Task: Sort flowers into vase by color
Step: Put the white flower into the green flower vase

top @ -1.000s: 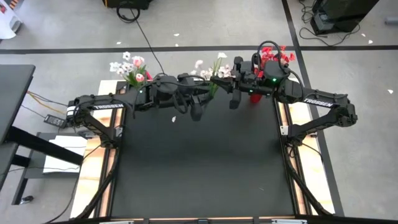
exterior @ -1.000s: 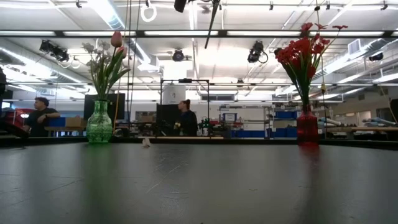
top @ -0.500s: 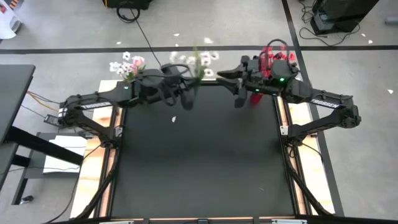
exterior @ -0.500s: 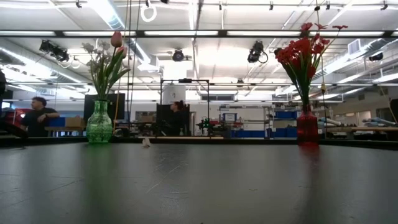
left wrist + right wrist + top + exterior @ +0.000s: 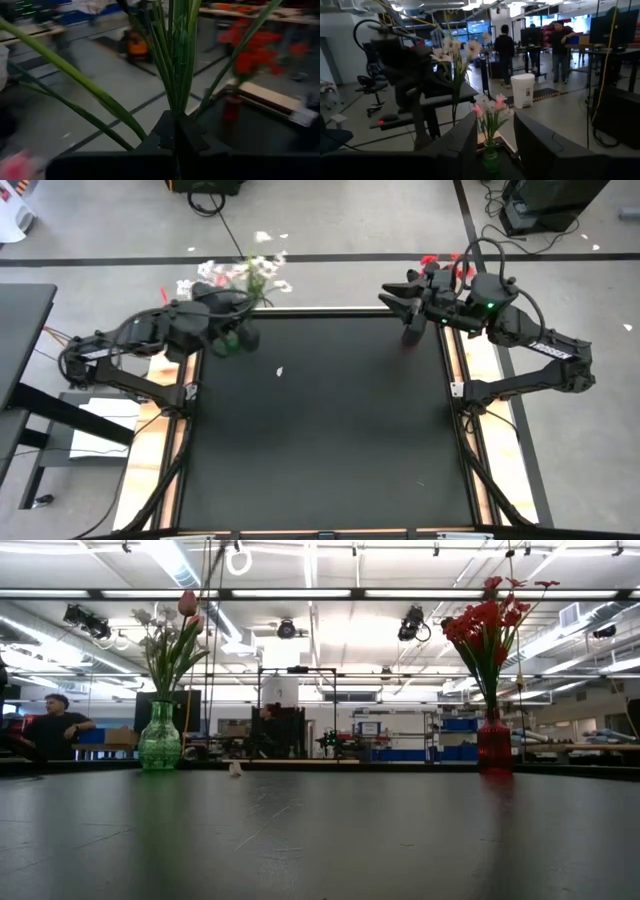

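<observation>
Green glass vase (image 5: pixel 159 745) stands at the table's far left corner, holding pale blooms and a pink bud on green stems. Above that corner my left gripper (image 5: pixel 236 338) is pinched tight on a bunch of thin green stems (image 5: pixel 176 60), whose small white blooms (image 5: pixel 262 268) lean out past the table's far edge. On the black tabletop (image 5: pixel 320 440) a small pale scrap (image 5: pixel 279 371) lies alone, near the far left. Farther right, my right gripper (image 5: pixel 397 297) hangs by the far right corner with its fingers spread apart and nothing between them. Just beside it stands the red glass vase (image 5: pixel 494 746) at the far right corner, filled with red flowers (image 5: pixel 490 620). Beyond the table, a person in dark clothes (image 5: pixel 52 726) stands in the room.
</observation>
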Robot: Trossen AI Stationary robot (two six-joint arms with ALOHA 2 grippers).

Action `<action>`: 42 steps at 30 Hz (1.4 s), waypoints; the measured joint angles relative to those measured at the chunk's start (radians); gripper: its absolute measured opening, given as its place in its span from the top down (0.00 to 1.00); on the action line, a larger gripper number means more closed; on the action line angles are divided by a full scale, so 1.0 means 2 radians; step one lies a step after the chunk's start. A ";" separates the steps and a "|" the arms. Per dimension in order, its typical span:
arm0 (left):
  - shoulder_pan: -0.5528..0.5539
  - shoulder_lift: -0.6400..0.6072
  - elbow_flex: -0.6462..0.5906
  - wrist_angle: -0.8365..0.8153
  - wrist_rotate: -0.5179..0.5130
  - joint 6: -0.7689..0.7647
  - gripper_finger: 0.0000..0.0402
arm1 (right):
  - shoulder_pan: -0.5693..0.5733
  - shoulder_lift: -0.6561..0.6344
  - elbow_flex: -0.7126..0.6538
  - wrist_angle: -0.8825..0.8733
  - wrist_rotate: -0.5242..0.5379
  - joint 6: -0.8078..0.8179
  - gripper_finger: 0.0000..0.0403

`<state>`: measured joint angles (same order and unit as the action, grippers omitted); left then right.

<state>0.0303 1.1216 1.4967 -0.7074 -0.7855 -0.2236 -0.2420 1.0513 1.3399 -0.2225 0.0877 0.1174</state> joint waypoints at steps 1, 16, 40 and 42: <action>-0.004 -0.005 0.001 -0.017 -0.016 -0.012 1.00 | -0.001 -0.001 0.000 -0.004 0.001 -0.002 0.66; -0.018 -0.011 0.000 -0.157 -0.017 -0.143 1.00 | -0.002 -0.002 0.000 -0.010 -0.001 -0.004 0.66; 0.001 -0.155 -0.376 0.436 0.083 0.014 1.00 | -0.002 -0.002 0.000 -0.058 -0.005 0.037 0.66; 0.001 -0.200 -0.410 0.437 0.075 0.036 1.00 | -0.002 -0.002 0.000 -0.066 -0.005 0.037 0.66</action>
<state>0.0326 0.7207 0.6766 0.1657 -0.6346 -0.1514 -0.2455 1.0470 1.3399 -0.3554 0.0774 0.1917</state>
